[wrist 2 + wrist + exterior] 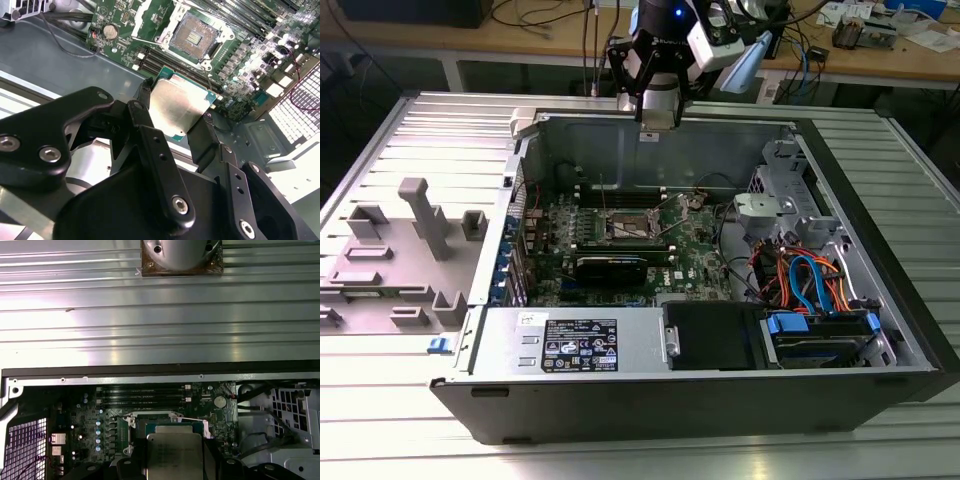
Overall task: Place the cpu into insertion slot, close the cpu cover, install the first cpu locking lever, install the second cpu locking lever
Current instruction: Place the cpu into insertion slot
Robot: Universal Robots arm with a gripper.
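Observation:
My gripper is shut on the cpu, a flat silver-grey square clamped at two opposite edges by the black fingers. The chip hangs above the green motherboard, a short way off the insertion slot, whose dark contact field lies bare inside a metal rim. The cpu cover looks swung back off the slot. In the first wrist view the cpu partly hides the slot. In the exterior view the gripper hovers over the case's back wall, behind the slot.
The open PC case lies on a ribbed metal table. Long black RAM slots run beside the socket. A labelled power supply sits at the front, and blue and orange cables at the exterior view's right. A grey fixture stands at its left.

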